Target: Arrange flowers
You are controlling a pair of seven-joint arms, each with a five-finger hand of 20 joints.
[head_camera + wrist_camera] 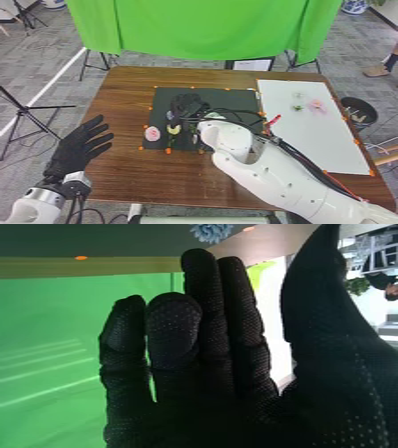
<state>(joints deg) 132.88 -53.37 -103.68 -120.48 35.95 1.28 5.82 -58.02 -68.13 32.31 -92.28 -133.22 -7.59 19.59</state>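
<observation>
Pale yellow flower (173,129) on the near side of my right hand (186,104).
My left hand (78,148) is by the table's (124,172) left edge, fingers straight and a little apart, farther from the flowers. Next, on the dark mat (202,91), come the pink flower (152,133) and the yellow one, its long axis seemingly toward the near edge. My right hand is nearer, fingers straight, mostly together, thumb apart, clamped on nothing. The blue flower (210,231) lies past those fingertips; I judge reaching it needs little travel, the yellow one a pull back.

Blue flower (210,230) cut off by wrist view's edge; right arm (275,175) hides part of mat (235,98).
</observation>
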